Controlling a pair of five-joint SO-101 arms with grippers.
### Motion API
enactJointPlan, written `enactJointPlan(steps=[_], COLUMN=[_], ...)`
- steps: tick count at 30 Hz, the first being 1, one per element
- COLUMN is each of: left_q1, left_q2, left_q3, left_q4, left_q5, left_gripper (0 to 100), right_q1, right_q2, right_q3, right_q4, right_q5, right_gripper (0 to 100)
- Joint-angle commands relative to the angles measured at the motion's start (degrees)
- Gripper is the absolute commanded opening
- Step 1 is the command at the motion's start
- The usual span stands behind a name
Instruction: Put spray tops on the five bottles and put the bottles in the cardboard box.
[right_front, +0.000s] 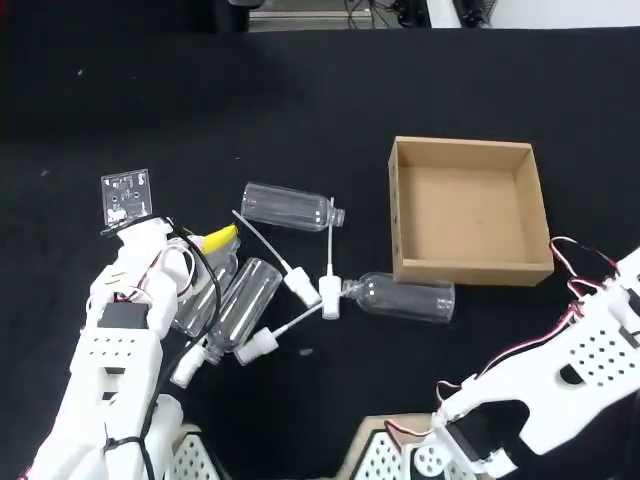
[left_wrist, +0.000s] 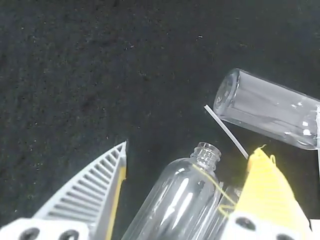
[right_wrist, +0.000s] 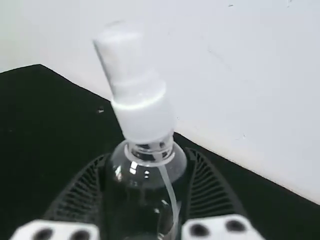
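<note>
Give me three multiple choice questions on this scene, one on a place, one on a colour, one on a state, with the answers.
1. Where does the bare-necked bottle lie? A upright on a shelf B between the left gripper's fingers C in a person's hand
2. What colour is the tape on one of those fingers? A yellow B red C blue
3. The held bottle in the right gripper is: A bare-necked B fitted with a spray top C crushed flat
Answers: B, the fingers flank it; A, the tape shows yellow; B, a white top sits on its neck.
</note>
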Motion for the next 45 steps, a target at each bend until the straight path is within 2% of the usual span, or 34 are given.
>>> enactJointPlan(steps=[1,8,14,18,23,27,32,40,45], left_q1=[0.6,0.5,0.3,0.4,0.6,0.5,0.3,0.3,0.2], left_q2=[-0.5,-0.5,-0.5,-0.5,-0.5,-0.5,-0.5,-0.5,-0.5], left_q3=[-0.7,-0.8,-0.7,-0.7,-0.6,-0.6,-0.6,-0.6,-0.7], left_q4=[-0.9,-0.9,-0.9,-1.0,-1.1,-1.1,-1.1,-1.1,-1.1], left_q5=[0.2,0.2,0.2,0.2,0.2,0.2,0.2,0.2,0.2], left_gripper=[36,36,36,36,36,36,36,36,36], right_q1=[0.8,-2.3,-7.6,-14.1,-25.7,-36.9,-47.0,-50.2,-49.9], right_q2=[-8.9,-29.1,-45.6,-56.0,-68.4,-73.9,-71.2,-56.3,-51.7], right_q3=[1.7,7.3,12.6,18.2,26.4,32.7,35.5,36.6,36.7], right_q4=[2.6,22.5,34.3,40.1,43.7,43.6,43.0,24.0,20.5], right_q5=[-0.3,-0.5,-8.2,-8.4,-8.7,-8.4,-8.3,-8.3,-8.3], right_gripper=[1.1,1.1,1.1,1.1,1.1,1.1,1.5,1.2,1.5])
